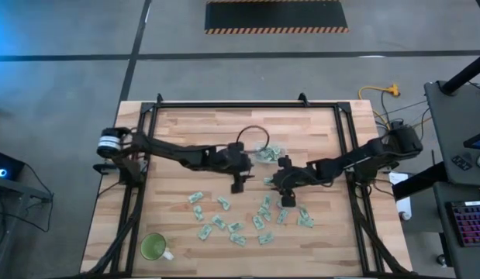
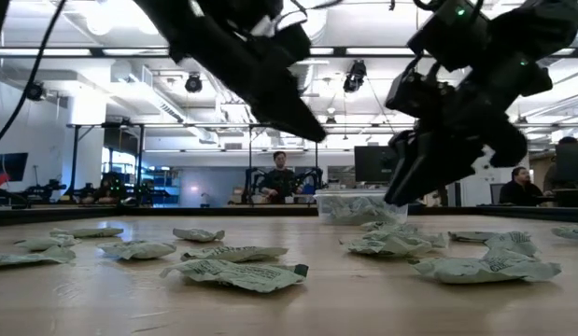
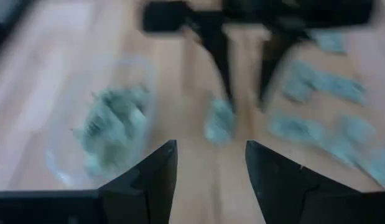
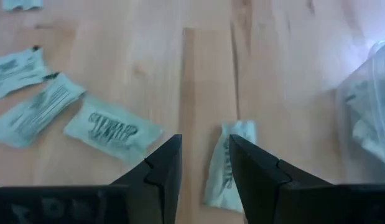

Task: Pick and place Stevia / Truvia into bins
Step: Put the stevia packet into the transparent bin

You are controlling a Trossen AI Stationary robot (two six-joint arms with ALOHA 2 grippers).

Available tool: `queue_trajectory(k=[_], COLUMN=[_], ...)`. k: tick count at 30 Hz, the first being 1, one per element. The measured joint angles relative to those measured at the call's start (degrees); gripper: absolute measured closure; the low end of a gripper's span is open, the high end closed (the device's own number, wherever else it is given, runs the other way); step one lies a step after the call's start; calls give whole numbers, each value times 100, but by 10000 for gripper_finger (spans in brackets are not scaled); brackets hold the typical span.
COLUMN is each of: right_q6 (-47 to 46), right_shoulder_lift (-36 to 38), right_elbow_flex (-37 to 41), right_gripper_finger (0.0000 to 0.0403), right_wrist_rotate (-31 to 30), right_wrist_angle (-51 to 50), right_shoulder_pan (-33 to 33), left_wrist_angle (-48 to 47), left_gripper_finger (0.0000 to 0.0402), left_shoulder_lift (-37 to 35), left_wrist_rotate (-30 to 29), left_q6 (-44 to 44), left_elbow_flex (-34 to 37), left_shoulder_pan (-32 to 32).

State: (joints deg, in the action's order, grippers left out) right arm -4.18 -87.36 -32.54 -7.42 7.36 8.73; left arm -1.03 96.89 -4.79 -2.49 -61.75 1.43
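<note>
Several pale green and white Stevia sachets (image 1: 224, 203) lie flat on the wooden table, mostly toward its near edge. The clear bin (image 1: 267, 153) stands at mid-table with sachets inside; it also shows in the low view (image 2: 352, 206). My right gripper (image 4: 204, 142) hangs open just above one sachet (image 4: 224, 167), which lies below the gap and under one finger, near the bin (image 4: 366, 118). My left gripper (image 3: 211, 146) is open and empty, beside the bin (image 3: 108, 130), facing my right gripper (image 1: 276, 181).
A green cup (image 1: 154, 248) with a handle stands at the table's near left corner. A black frame (image 1: 247, 105) borders the table. More sachets (image 2: 234, 273) lie close to the near edge. People sit in the room behind the table.
</note>
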Motion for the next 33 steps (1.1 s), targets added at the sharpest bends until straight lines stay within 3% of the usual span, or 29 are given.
queue_trajectory(k=[5, 12, 22, 33], right_q6=[-58, -165, -282, -204], right_shoulder_lift=[-96, -281, -414, -287], right_elbow_flex=[-9, -20, -16, -28], right_gripper_finger=[285, 293, 310, 387], right_wrist_rotate=[-20, -350, -435, -399], right_wrist_angle=[-50, -190, -355, -603], right_shoulder_pan=[0, -2, -35, -50], left_wrist_angle=[-603, -620, -483, -462], left_gripper_finger=[228, 228, 228, 228], left_shoulder_lift=[-374, -944, -1518, -1549], left_wrist_rotate=[-15, -76, -1173, -1311], left_q6=[375, 822, 1127, 1111], left_elbow_flex=[171, 718, 1265, 1275], left_shoulder_pan=[402, 929, 1314, 1320])
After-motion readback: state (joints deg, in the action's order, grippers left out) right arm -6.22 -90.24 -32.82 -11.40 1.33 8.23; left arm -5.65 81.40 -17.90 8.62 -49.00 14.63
